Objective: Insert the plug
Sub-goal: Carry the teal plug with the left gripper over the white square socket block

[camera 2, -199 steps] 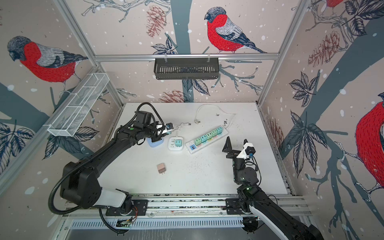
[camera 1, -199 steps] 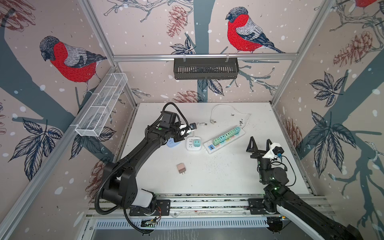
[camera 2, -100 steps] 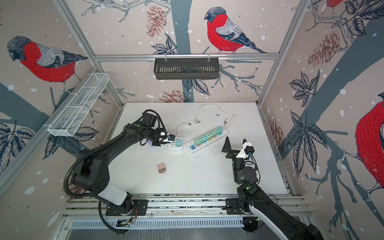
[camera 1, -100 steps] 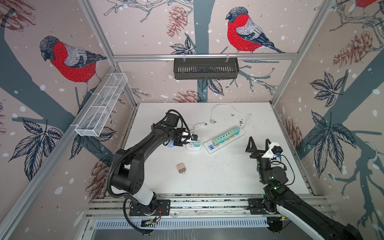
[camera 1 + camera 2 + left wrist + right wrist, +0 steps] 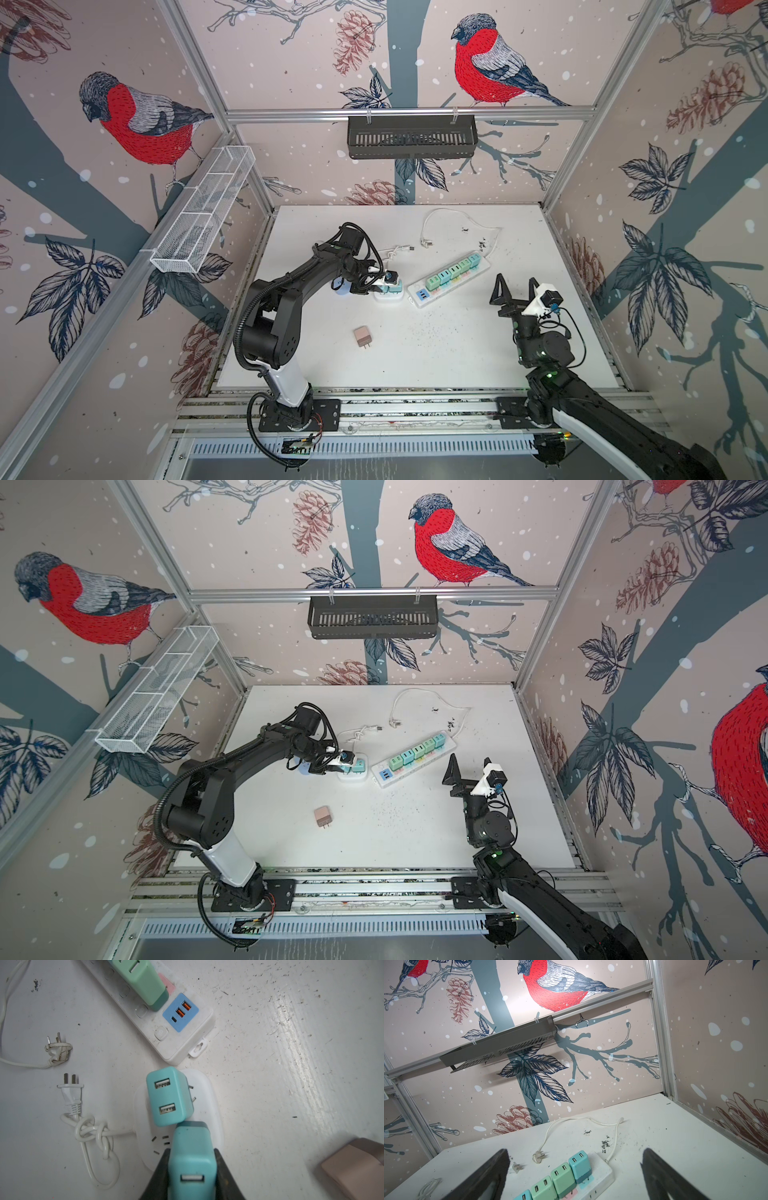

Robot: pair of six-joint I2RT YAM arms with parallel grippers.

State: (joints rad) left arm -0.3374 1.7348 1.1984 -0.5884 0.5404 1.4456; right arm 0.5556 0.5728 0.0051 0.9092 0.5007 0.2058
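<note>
Two black tabletop arms, each with a glossy white shell on the link nearest its base. The left arm is flanked by a ribbed black cable conduit that runs to a flat black base plate. The right arm shows thin black cables, a small green light and a white camera mount with a blue connector. The right gripper has two black, wedge-shaped fingers.

Soft, even light, faint shadows. In the left wrist view glare streaks the table and the near fingers blur. Both top views bend at the edges.
</note>
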